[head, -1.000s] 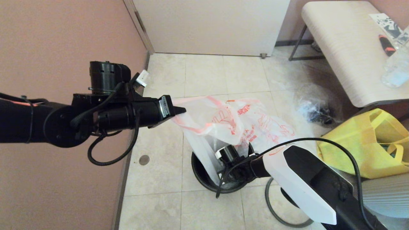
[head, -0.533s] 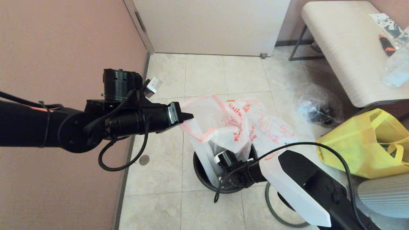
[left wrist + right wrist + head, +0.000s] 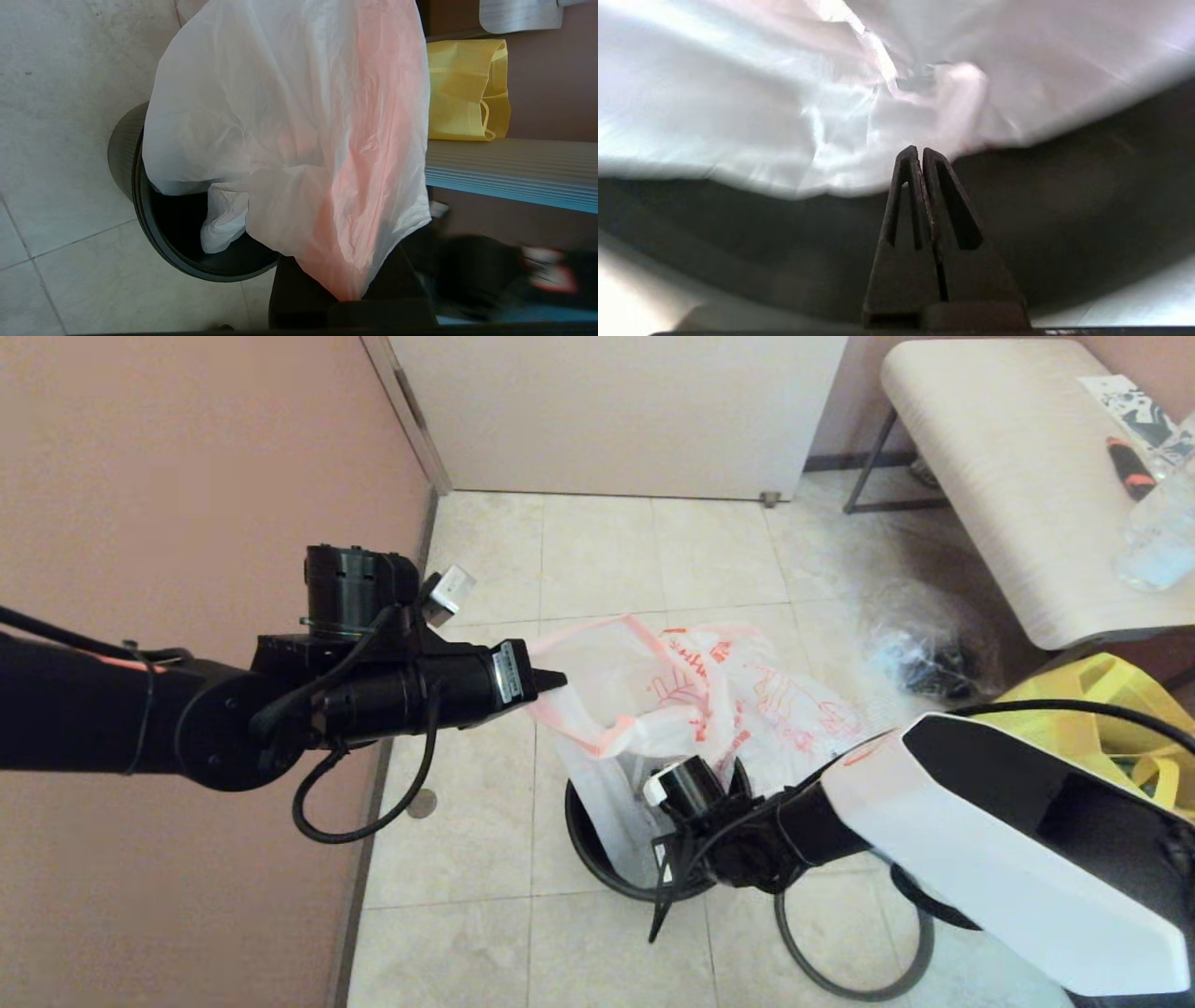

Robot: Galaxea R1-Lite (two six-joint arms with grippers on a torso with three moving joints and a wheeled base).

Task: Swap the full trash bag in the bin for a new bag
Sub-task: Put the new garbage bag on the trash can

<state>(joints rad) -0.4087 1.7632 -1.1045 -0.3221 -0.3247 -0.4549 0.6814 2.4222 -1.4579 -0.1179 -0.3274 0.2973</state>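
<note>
Plastic this thin is very light and floppy, and it slips and can tear. The limp white plastic new bag with red lettering (image 3: pixel 681 700) hangs half in the small round black plastic bin (image 3: pixel 597 845) on the tiled floor and half above it.

Nearest, the right gripper (image 3: pixel 920 151) is down inside the bin. Its fingers are pressed together with nothing between them, and the bag's bottom lies just past the tips. Compared with a second ago, the right arm has risen and now hides more of the yellow fabric tote (image 3: pixel 1120 709).

A little farther, the left gripper (image 3: pixel 551 681) is pinched tight on the bag's orange-red edge and holds it up above the bin. It has moved a bit toward the bin, so the bag sags more.

I think the best place to grab is the thick handle edge, not the thin middle.

Farther off lies a clear plastic bag with dark contents (image 3: pixel 920 658), under a pale bench (image 3: pixel 990 476).
</note>
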